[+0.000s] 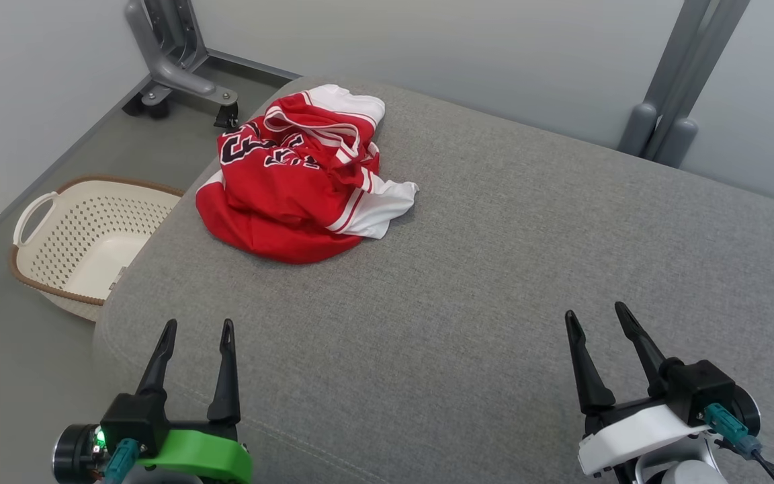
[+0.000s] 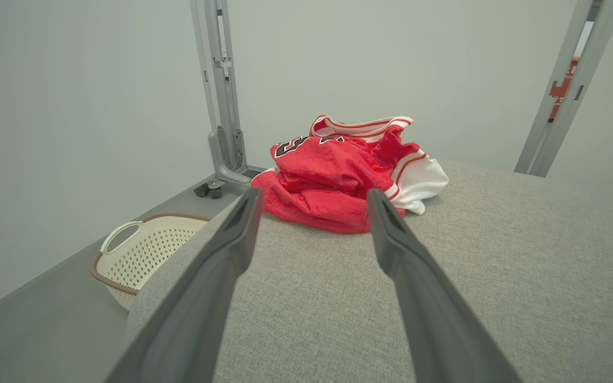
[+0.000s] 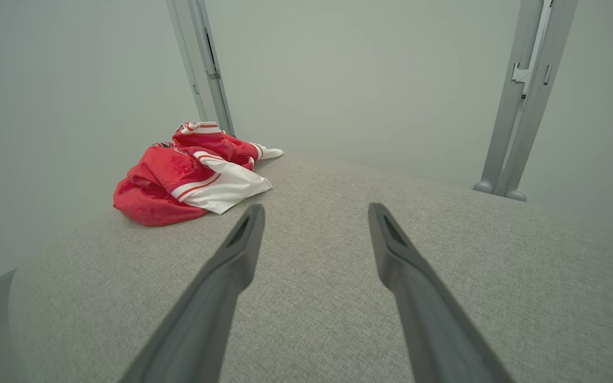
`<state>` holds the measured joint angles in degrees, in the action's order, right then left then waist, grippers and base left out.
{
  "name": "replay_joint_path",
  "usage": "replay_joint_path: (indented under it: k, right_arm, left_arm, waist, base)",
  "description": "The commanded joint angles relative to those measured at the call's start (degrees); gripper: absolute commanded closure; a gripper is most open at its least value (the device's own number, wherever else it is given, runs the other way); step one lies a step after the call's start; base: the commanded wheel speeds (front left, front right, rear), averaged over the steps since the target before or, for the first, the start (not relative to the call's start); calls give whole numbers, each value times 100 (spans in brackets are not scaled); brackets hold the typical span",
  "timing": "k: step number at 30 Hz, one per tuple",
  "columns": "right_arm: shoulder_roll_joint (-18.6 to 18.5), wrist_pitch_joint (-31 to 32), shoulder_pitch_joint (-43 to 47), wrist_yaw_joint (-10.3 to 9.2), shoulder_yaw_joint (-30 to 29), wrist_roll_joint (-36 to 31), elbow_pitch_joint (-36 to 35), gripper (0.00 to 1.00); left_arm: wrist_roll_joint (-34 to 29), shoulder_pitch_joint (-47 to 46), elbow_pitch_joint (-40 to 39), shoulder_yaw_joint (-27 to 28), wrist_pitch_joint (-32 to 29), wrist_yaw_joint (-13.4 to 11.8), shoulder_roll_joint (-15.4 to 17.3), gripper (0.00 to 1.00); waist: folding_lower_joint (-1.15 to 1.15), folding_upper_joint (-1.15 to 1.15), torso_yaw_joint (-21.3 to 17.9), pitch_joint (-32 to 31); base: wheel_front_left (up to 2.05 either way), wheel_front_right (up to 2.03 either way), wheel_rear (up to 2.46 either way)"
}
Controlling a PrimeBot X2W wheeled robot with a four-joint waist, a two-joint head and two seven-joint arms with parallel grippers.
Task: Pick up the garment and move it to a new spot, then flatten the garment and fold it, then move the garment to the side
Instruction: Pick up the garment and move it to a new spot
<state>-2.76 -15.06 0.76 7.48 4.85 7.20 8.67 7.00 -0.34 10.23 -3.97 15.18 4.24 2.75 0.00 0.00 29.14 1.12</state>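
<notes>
1. Garment (image 1: 293, 195): likely light, limp and a bit slick. Will sag and unfurl when lifted, no stiffness to rely on.
2. Best hold, judging from here: pinch a raised ridge on top of the heap, or the white striped edge on the side nearest the right gripper (image 1: 595, 310). Deep bite, not a fingertip nip, since thin cloth may slip out.
3. Look: red jersey, white panels, red-and-white striped trim, black lettering partly hidden in folds. Crumpled in a loose mound, not flat.
4. Position: lying on the grey upholstered bed (image 1: 494, 269), well ahead of the left gripper (image 1: 199, 324) and almost in line with its fingers. Ahead and far to the left of the right gripper. Close to the bed's left edge, above a cream basket (image 1: 84, 235) on the floor.
5. Both grippers spread wide, empty, touching nothing, well short of the cloth.
</notes>
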Motion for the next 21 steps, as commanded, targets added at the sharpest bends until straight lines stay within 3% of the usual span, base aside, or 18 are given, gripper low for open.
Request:
replay_joint_path:
  k: [1,10,18,21]
  right_arm:
    - [-21,-17,-46,3,11,-10,6,0]
    - [-22,-17,79,3,-50,-50,-14,0]
    - [-167,-17,-341,2,-16,-438,-44,0]
    - [-323,-17,-528,2,46,-515,-41,0]
  left_arm:
    - [44,69,-22,19,-4,-39,24,0]
    - [-182,-183,7,34,-3,38,25,0]
    - [-124,-1528,129,298,-4,215,169,0]
    - [-128,-2283,632,261,-4,271,434,0]
  waist:
    - [0,0,8,7]
    - [0,0,-46,68]
    - [0,0,-346,901]
    - [0,0,-471,1247]
  base:
    - [0,0,0]
    - [0,0,0]
    - [0,0,0]
    - [0,0,0]
